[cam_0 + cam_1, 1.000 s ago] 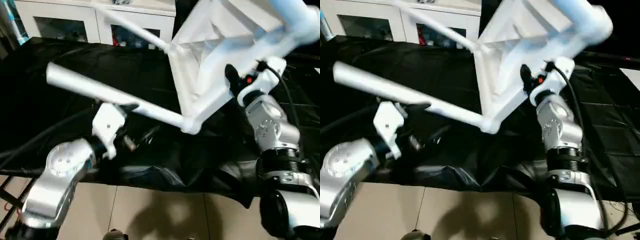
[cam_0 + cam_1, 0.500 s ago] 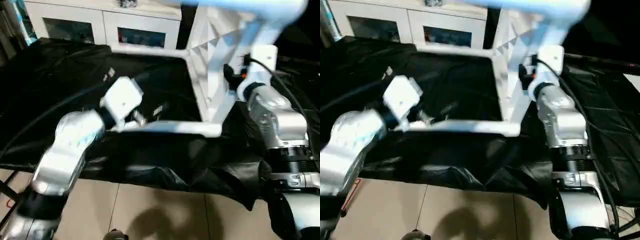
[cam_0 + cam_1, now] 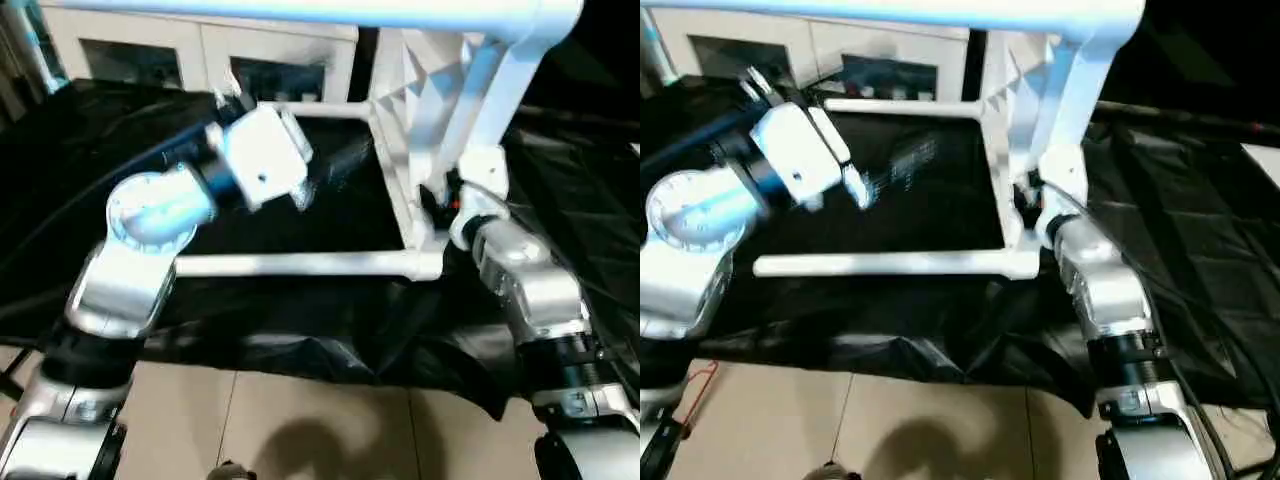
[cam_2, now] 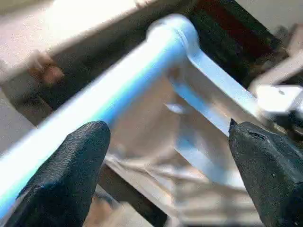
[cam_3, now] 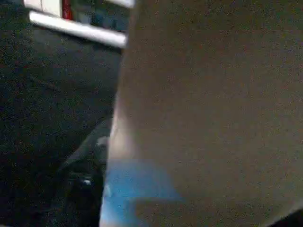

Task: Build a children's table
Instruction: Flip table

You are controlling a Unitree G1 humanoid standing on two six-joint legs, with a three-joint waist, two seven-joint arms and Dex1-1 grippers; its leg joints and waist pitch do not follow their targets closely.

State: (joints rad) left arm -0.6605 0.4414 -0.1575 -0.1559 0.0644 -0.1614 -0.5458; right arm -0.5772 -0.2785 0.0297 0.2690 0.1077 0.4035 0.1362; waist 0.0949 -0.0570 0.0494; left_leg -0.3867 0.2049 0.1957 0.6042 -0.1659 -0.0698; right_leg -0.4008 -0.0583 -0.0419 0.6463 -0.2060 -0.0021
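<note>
The children's table lies on its side on the black cloth. Its ribbed top (image 3: pixel 432 95) stands upright at centre right, and its legs point to my left. One leg (image 3: pixel 300 264) rests low on the cloth, another (image 3: pixel 320 108) runs behind it, and a third (image 3: pixel 300 12) crosses the upper edge of the eye views. My left wrist (image 3: pixel 262 165) is raised between the legs. In the left wrist view my left gripper (image 4: pixel 166 126) is open, its fingers (image 4: pixel 66 175) wide apart with a leg (image 4: pixel 118 90) beyond them, untouched. My right gripper (image 3: pixel 445 200) sits against the top's lower corner.
A white cabinet with glass-fronted compartments (image 3: pixel 150 55) stands behind the work surface. The black cloth (image 3: pixel 100 130) hangs crumpled over the front edge (image 3: pixel 320 350) above a tiled floor (image 3: pixel 300 420). Black cables (image 3: pixel 590 240) run beside my right forearm.
The table has swung from a tilted pose onto its side, with its legs now level. My left arm has risen from under the low leg to between the legs. My right arm has come lower.
</note>
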